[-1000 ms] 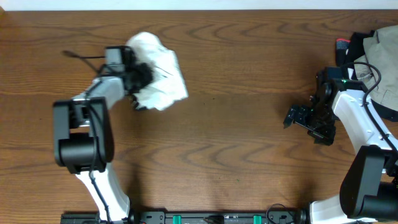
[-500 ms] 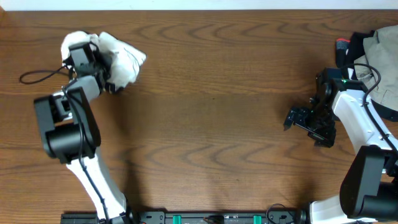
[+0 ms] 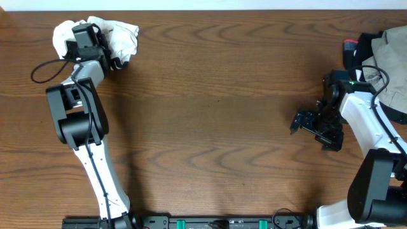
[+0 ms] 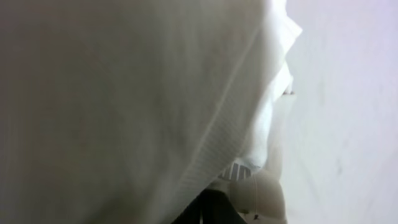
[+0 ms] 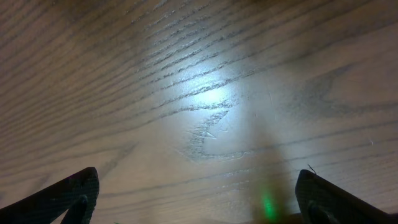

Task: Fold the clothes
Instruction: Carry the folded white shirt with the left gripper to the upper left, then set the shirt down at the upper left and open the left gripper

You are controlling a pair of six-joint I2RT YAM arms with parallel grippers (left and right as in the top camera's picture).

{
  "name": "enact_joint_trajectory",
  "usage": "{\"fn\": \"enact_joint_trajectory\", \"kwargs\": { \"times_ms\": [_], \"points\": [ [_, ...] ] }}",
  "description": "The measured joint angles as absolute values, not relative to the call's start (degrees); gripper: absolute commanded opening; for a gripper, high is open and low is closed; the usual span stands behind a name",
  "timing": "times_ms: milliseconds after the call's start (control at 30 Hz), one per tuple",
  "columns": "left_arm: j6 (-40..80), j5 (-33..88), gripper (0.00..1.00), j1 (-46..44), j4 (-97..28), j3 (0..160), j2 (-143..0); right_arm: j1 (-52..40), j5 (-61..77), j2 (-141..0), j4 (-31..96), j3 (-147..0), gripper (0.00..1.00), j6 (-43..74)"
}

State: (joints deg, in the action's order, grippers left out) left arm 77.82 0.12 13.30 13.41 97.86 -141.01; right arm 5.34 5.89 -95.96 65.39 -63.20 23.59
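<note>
The clothes (image 3: 124,38) are a crumpled white bundle at the table's far left corner, partly under my left gripper. My left gripper (image 3: 113,60) is shut on the clothes, its fingers mostly buried in the fabric. White cloth (image 4: 124,93) fills the left wrist view, with a bit of black striping (image 4: 239,169) near the dark gripper (image 4: 214,211) at the bottom edge. My right gripper (image 3: 305,121) hovers open over bare wood at the right. In the right wrist view its gripper (image 5: 202,199) shows two fingertips (image 5: 74,193) far apart with nothing between them.
A heap of beige and dark garments (image 3: 388,51) lies at the table's right edge beside my right arm, with a small red item (image 3: 350,44) on it. The wooden table (image 3: 222,127) stretches between the arms. A black cable (image 3: 41,70) loops by the left arm.
My left arm has swung the white bundle left and away, from the mid-left of the table to its far left corner. The right arm has stayed still.
</note>
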Motion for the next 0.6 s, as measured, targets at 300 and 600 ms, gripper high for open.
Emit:
{"fn": "enact_joint_trajectory", "kwargs": {
  "times_ms": [300,600],
  "points": [
    [80.8,-3.9,0.06,12.2,15.9,101.7,-144.2,5.3,5.9,-96.0,66.5,-63.2,0.99,23.6],
    [80.3,-3.4,0.06,12.0,12.7,111.9,-150.0,5.3,5.9,-96.0,66.5,-63.2,0.99,23.6]
  ]
}}
